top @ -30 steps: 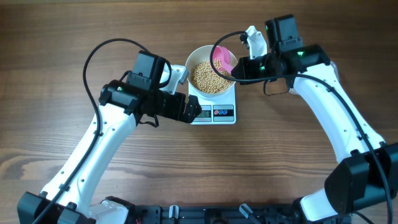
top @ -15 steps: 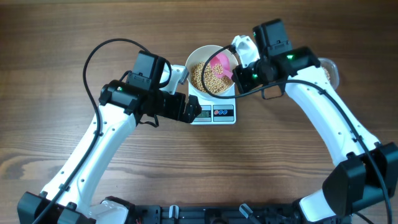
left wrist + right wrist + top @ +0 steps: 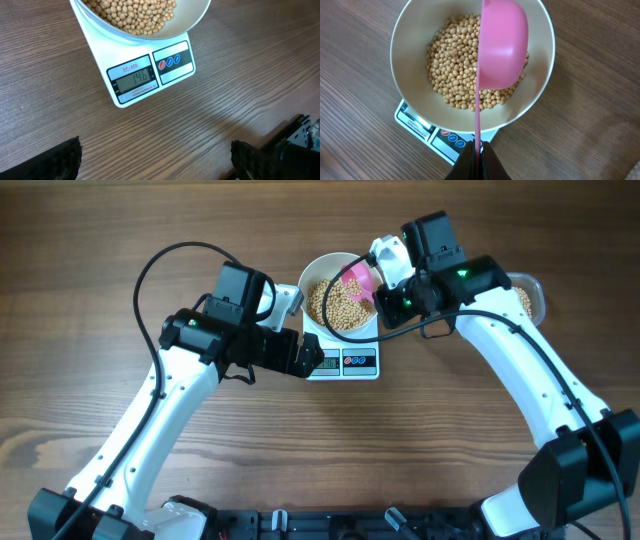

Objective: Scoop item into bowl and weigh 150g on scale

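**Scoop over the bowl, scale at 146**

The left gripper (image 3: 157, 162) is spread wide and holds nothing. It hangs over the bare wooden table (image 3: 100, 240) just in front of the scale (image 3: 145, 75), one dark finger at each lower corner of the left wrist view. Just ahead of it, the scale's grey display (image 3: 132, 78) reads 146, with a panel of three round buttons (image 3: 172, 61) to its right.

On the scale sits the white bowl (image 3: 407, 75), holding a loose heap of tan beans (image 3: 452, 65) that covers its bottom. Above the bowl, the right gripper (image 3: 476, 155) is clamped tight on the thin handle of a pink scoop (image 3: 502, 45). The scoop is turned on its side, with its rounded back towards the wrist camera, over the right part of the beans. Whether it touches them cannot be told.

Farther right, partly hidden behind the right arm, a clear container (image 3: 527, 295) holds more beans.
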Controlling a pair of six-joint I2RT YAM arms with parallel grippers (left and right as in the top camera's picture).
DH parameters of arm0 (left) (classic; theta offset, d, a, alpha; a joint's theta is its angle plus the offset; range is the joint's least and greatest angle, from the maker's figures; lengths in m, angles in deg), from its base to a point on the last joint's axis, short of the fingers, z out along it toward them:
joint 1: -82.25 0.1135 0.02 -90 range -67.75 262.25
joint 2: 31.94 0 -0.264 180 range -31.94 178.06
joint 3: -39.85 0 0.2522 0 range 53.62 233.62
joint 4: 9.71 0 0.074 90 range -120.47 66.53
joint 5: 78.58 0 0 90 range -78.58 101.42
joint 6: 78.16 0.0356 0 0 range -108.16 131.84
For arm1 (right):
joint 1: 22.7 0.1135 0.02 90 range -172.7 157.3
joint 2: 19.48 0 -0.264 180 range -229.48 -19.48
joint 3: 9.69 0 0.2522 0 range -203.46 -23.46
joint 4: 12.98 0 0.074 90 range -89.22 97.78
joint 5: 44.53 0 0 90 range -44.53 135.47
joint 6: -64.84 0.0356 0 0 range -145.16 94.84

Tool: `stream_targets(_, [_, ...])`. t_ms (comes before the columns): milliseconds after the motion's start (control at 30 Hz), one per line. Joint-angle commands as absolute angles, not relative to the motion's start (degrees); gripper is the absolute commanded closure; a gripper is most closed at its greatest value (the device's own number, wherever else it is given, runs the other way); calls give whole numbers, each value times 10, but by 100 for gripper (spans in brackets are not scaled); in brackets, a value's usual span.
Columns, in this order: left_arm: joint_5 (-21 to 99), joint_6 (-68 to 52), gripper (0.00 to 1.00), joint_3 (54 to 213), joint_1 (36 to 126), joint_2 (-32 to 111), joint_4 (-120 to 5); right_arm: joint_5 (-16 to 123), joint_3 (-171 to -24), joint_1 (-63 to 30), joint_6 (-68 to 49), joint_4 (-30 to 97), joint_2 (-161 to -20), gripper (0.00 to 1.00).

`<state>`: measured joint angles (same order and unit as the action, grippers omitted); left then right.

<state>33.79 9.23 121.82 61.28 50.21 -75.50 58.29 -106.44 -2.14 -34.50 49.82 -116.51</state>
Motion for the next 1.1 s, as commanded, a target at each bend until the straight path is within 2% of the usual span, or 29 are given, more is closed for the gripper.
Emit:
stream_targets(0, [343, 101, 0, 1221, 613, 504, -754, 567, -1079, -15, -361, 492, -1144, 96])
stream_targets(700, [343, 101, 0, 1221, 613, 504, -754, 556, -1080, 0, -368, 485, -1122, 96])
stream_targets(1067, [343, 101, 0, 1221, 613, 504, -754, 501, -1079, 15, -415, 481, -1129, 96])
